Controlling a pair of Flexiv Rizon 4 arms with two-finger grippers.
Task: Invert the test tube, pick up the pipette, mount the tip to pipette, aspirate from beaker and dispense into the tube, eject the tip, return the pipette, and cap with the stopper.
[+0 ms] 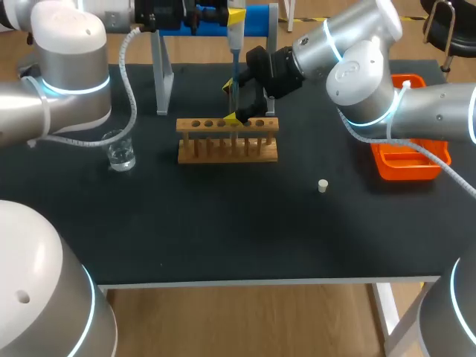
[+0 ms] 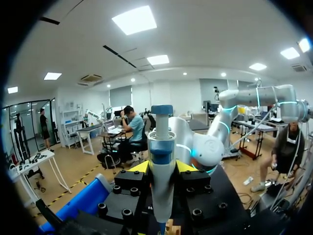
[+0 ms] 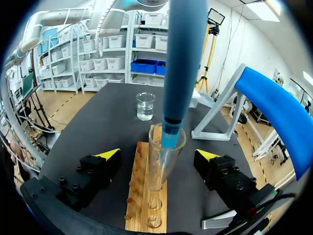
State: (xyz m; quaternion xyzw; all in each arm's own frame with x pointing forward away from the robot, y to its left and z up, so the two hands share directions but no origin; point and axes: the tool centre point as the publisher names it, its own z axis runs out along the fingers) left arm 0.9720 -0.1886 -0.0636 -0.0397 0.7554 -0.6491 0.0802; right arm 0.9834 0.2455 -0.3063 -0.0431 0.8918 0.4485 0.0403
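The left end effector (image 2: pixel 161 169) pinches the pipette (image 2: pixel 161 147) upright above the wooden rack (image 1: pixel 227 149) at the far centre of the surface (image 1: pixel 223 230). The pipette tip (image 3: pixel 167 155) sits inside the test tube (image 3: pixel 152 169), which stands in the rack. The right end effector (image 3: pixel 159 155) is spread, its fingers (image 3: pixel 100 171) flanking the tube without contact. The beaker (image 1: pixel 119 151) stands left of the rack, the stopper (image 1: pixel 323 186) lies near right, and an orange tray (image 1: pixel 409 165) sits right.

Black worktop (image 1: pixel 223 223) carrying lab gear.
A wooden rack (image 1: pixel 227 141) stands mid-worktop: beaker (image 1: pixel 120 151) to its left, white stopper (image 1: pixel 323 186) front-right, orange tray (image 1: pixel 405 167) farther right, stand (image 1: pixel 162 82) behind.
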